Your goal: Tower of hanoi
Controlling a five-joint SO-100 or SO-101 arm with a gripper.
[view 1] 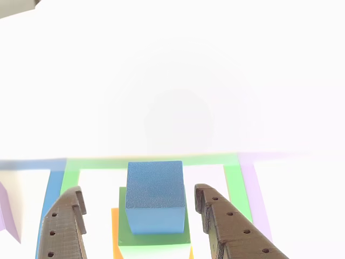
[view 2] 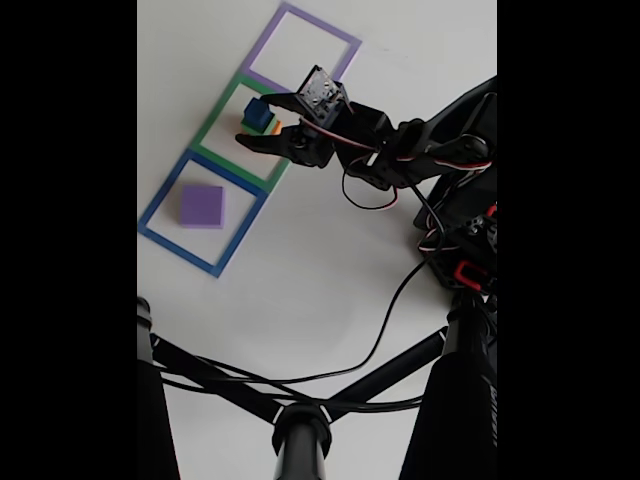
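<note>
Your hand (view 1: 137,202) spread wide, fingers flanking blue cube (view 1: 155,195) without touching; cube tops green block (view 1: 153,237). Purple block (view 2: 202,206) sits apart in blue-taped square (view 2: 160,197).

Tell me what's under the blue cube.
The blue cube sits on a wider green block. Below that, a yellow-orange edge peeks out at the left. Whatever lies lower is covered or cut off by the frame. The open fingers flank the stack.
</note>
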